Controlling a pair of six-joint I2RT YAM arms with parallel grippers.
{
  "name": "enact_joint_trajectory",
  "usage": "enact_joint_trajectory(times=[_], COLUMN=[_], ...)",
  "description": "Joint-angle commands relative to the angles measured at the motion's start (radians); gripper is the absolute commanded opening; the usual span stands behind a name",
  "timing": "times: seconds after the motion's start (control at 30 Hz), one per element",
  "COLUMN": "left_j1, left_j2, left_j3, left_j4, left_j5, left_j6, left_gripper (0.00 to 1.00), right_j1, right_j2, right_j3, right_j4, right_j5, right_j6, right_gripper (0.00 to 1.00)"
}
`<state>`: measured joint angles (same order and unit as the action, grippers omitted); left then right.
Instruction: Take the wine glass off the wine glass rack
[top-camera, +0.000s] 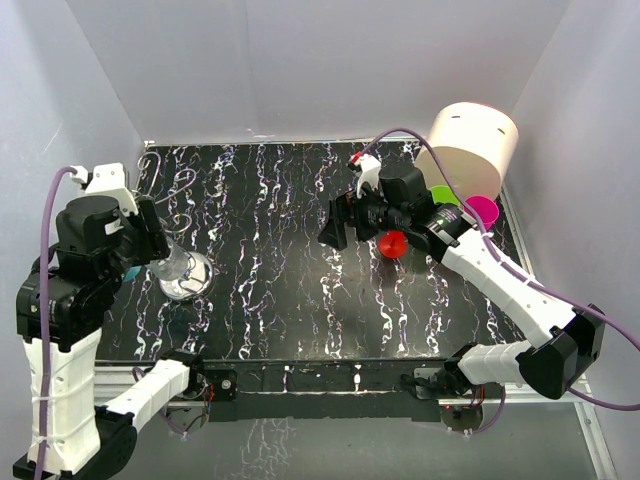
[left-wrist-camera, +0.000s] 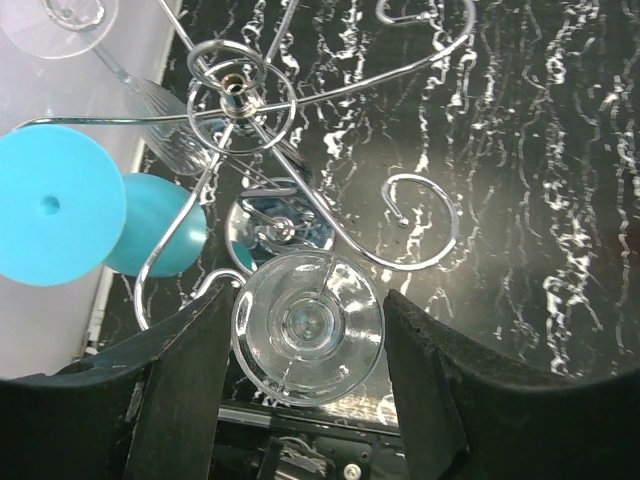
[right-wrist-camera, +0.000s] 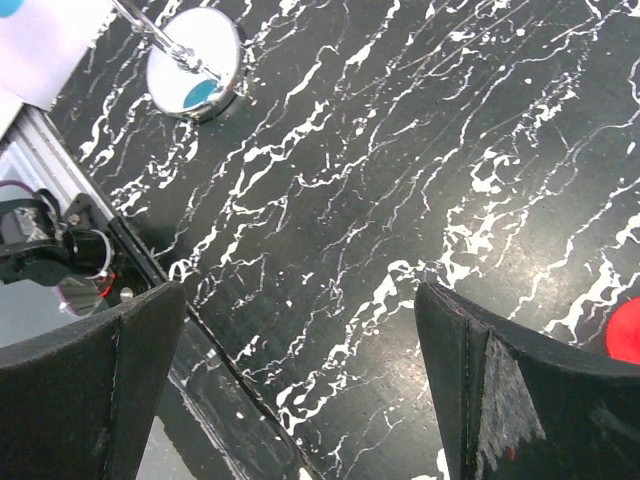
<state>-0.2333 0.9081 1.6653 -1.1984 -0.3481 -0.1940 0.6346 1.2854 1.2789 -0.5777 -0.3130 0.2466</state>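
We've got the left gripper (left-wrist-camera: 305, 340) half-open, hugging the wine glass (left-wrist-camera: 308, 327); rack (left-wrist-camera: 240, 95) loops and a teal cup (left-wrist-camera: 150, 225) crowd it, right gripper (right-wrist-camera: 300, 370) wide open, empty.

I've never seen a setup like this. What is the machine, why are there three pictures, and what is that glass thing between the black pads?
Two robot arms are bolted to a marbled black table. One picture looks down from above; the other two come from cameras on each wrist. The left pincer has its pads on either side of a clear wine glass lifted off the silver wine glass rack. The right pincer is wide open over bare table, holding nothing. Nearby sit a cream cylinder and coloured cups.
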Motion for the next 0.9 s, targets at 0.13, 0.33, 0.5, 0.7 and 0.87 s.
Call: enact_joint_trajectory(times=[0.13,0.33,0.5,0.7,0.87], left_j1=[-0.003,-0.004,-0.003,-0.004,-0.003], left_j2=[-0.015,-0.045,-0.082,-0.136,-0.172], left_j3=[0.071,0.015,-0.056,-0.164,-0.222], left_j4=[0.012,0.081,0.166,0.309,0.393], left_j5=[0.130,0.214,0.256,0.317,0.336], left_j6=[-0.139,-0.235,-0.333,-0.426,-0.486], left_gripper=[0.40,0.39,0.37,0.37,0.37], right_j1=[0.005,0.005,0.038,0.139,0.180], right_j2=[-0.008,0.023,0.042,0.081,0.099], right_j3=[-0.021,-0.080,-0.183,-0.252,-0.284], right_j4=[0.205,0.443,0.734,1.009,1.134], right_j5=[-0.177,-0.365,-0.445,-0.390,-0.297], right_j6=[0.138,0.343,0.589,0.774,0.846], right_gripper=[0.98,0.98,0.98,0.96,0.94])
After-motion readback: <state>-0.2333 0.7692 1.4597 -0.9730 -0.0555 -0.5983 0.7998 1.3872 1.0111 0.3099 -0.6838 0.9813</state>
